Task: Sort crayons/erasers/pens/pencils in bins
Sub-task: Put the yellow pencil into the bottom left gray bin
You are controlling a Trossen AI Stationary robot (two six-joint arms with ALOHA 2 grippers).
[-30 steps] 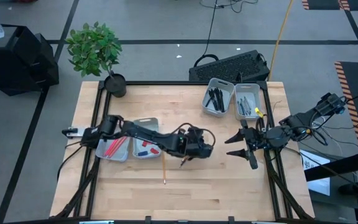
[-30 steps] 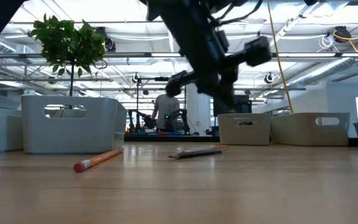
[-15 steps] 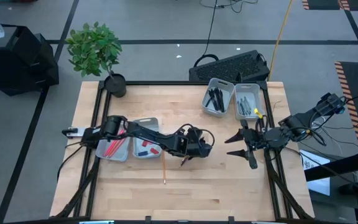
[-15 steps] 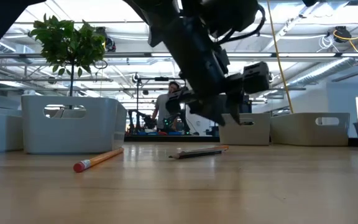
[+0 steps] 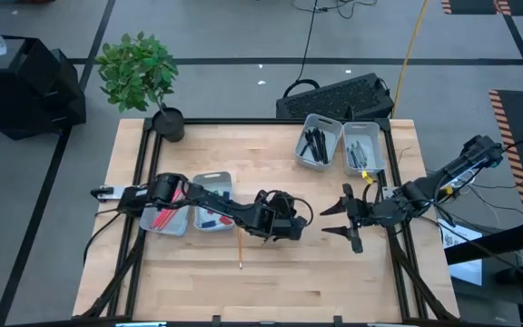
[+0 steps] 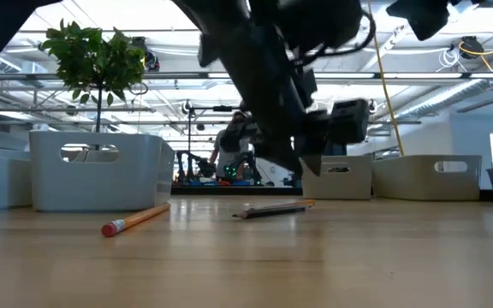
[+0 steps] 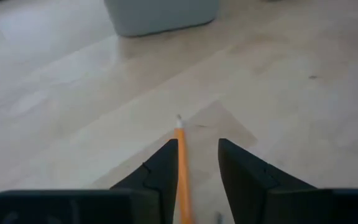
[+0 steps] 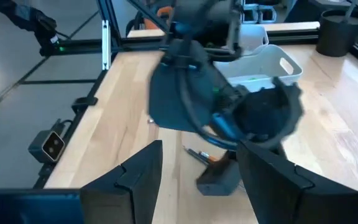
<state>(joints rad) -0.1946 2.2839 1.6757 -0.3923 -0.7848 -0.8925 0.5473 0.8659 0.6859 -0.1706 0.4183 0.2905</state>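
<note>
Left pincer lower, perhaps astride pencil

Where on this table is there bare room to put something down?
The front strip of the table is bare, as is the stretch between the plant and the right bins. The middle is crowded by the left gripper, right gripper and a pencil.

- The left tool has come down lower near the middle of the table, and now sits over the upper end of the orange pencil.
- In the left wrist view its open fingers now straddle that pencil.
- The right tool, fingers apart, has shifted inward over the table toward the left arm.
- In the low view the left arm's dark mass has dropped closer to the table.
</note>
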